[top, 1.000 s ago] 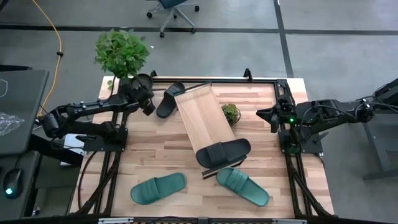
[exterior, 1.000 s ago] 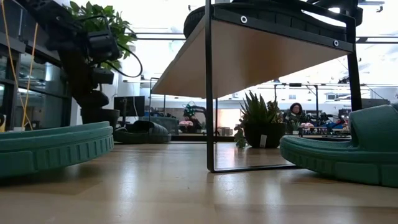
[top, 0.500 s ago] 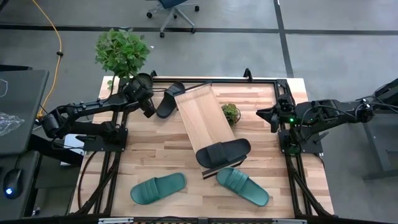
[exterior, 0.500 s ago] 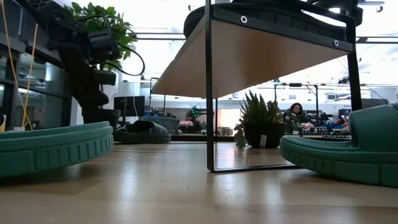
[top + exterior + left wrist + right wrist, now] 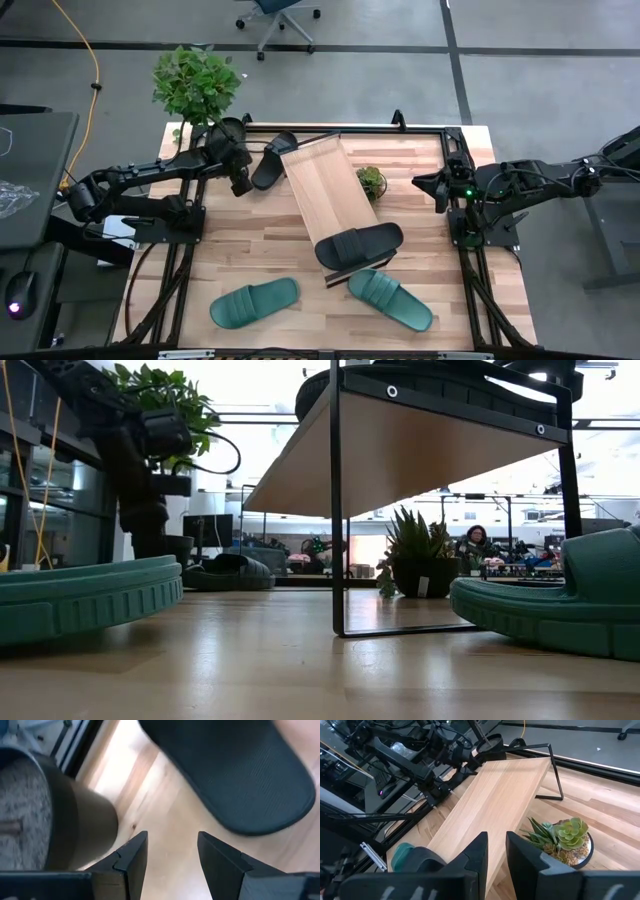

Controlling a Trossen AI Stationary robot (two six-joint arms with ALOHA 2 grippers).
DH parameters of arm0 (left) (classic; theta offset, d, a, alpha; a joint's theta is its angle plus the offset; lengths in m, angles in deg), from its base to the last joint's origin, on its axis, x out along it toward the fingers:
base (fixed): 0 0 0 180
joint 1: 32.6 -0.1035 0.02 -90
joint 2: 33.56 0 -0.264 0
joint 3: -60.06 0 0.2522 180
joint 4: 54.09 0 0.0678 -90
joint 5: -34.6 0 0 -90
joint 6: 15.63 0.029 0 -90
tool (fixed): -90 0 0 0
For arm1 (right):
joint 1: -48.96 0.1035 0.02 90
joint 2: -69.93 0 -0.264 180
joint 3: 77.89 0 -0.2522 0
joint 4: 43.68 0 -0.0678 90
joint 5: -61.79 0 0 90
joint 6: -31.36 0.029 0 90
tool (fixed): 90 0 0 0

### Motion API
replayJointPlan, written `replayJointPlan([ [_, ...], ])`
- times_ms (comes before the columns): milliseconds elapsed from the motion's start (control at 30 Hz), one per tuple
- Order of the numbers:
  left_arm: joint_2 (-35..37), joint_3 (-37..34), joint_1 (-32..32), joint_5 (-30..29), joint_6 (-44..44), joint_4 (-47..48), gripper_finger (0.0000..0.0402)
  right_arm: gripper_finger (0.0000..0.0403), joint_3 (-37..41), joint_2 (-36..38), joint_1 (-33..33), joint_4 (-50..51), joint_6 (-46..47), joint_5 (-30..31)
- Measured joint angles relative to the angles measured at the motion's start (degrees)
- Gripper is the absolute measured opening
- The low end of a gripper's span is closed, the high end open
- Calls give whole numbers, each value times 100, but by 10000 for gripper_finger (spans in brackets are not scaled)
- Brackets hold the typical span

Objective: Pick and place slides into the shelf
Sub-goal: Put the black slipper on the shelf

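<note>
**Left gripper open beside the far black slide; that slide is your next pick**

Near to far. Your left gripper (image 5: 240, 182) sits at the far-left of the table, jaws apart and empty; the wrist view shows bare tabletop between its fingers (image 5: 131, 854). The black slide (image 5: 272, 160) lies just beside it, toward the table's middle and a touch farther back, not yet between the jaws. In the wrist view only one rounded end of that slide (image 5: 240, 775) shows, ahead of the fingertips and off to one finger's side. Its long axis runs diagonally, from the near end by your gripper up toward the back edge, angling toward the shelf (image 5: 328, 190) at its far end. I'd judge you need to shift toward the slide and line the jaws across its width, not along it. The dark plant pot (image 5: 60, 820) is close on the other side, so watch your clearance.

Farther off: a second black slide (image 5: 360, 245) already sits on the shelf's near end. Two teal slides (image 5: 255, 302) (image 5: 391, 298) lie on the table at the near edge.

Your right gripper (image 5: 425, 184) waits at the right edge, well apart from every slide, fingers nearly together, holding nothing. The left arm is clearly nearer.
</note>
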Motion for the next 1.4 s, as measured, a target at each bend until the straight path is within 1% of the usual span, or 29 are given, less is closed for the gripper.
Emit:
replayJointPlan([
  [100,0,81,0,126,120,-135,161,60,-1,0,0,0,11,37],
  [200,0,296,0,120,352,-167,161,60,0,0,-1,0,22,57],
  [333,1,488,0,118,1071,-360,161,60,0,0,1,0,22,138],
  [500,0,636,0,129,1729,-436,161,60,0,0,1,0,29,179],
  [633,-2,649,0,358,2350,-580,161,60,-2,0,-1,0,131,181],
  [700,-42,651,2,373,2565,-763,161,60,-1,0,1,0,146,181],
  [933,-343,651,0,412,2978,-938,161,60,0,0,0,0,282,181],
  [1267,-828,649,-4,494,3133,-1475,161,60,0,-7,0,-1,520,200],
  [1400,-1027,649,-4,518,3142,-1604,161,60,0,-7,-1,-2,569,307],
])
